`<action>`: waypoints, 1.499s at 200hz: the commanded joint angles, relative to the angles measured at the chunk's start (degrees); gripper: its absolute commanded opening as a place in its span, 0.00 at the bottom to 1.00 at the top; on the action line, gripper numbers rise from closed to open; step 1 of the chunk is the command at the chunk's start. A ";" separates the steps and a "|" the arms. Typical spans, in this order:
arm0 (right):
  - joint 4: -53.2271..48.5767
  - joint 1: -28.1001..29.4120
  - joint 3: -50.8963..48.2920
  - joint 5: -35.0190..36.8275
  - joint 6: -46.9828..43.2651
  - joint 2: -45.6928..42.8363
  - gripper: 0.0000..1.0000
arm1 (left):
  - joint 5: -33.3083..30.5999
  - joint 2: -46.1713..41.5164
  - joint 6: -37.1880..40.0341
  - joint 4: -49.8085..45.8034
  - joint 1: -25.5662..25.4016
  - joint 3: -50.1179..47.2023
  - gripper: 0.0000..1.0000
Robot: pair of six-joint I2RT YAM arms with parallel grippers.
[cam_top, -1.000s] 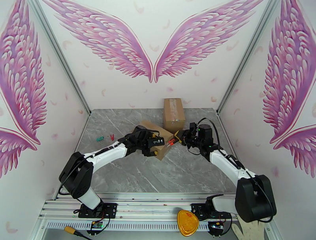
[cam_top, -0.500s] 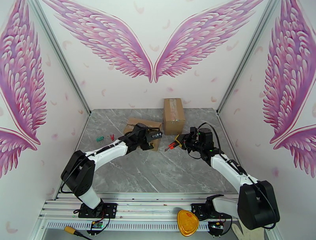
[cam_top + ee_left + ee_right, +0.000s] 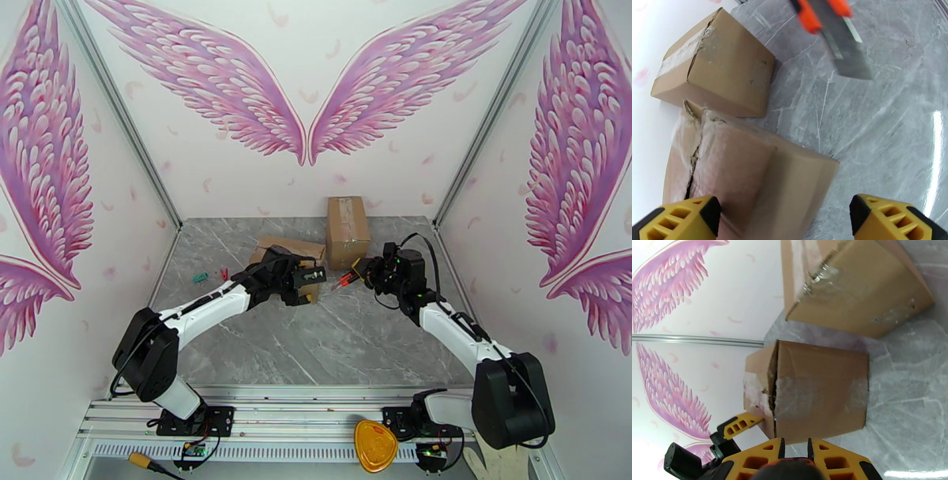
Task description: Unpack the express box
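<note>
Brown cardboard express box, lying flat, clear tape torn along its split top seam, just left of taller box, taller box taped shut, orange utility knife, blade extended, just in front of taller box

Obstacles, mid-frame: low box, taller box just beside, knife below it. Free: bare table, lower centre.

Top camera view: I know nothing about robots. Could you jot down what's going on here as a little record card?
near box: lying flat, tape seam split
far box: just beside it, farther back, taped
knife: orange handle, blade out
right fingers: shut on knife
left fingers: open wide, at near box
table: grey, marble look
</note>
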 commanded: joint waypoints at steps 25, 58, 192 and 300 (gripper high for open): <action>9.15 -0.14 8.13 2.12 -0.37 7.48 0.00 | 2.44 -2.03 1.73 -1.11 0.83 0.54 0.92; 12.21 -0.05 11.30 1.98 1.04 12.49 0.00 | 1.94 -3.38 0.90 0.94 1.44 0.16 0.92; 8.36 3.37 17.19 2.04 0.01 20.48 0.00 | -5.00 1.22 -0.45 10.45 3.46 -0.73 0.92; 2.89 3.64 14.53 5.07 -1.10 16.81 0.00 | -6.81 2.65 -1.67 12.38 3.31 -1.25 0.92</action>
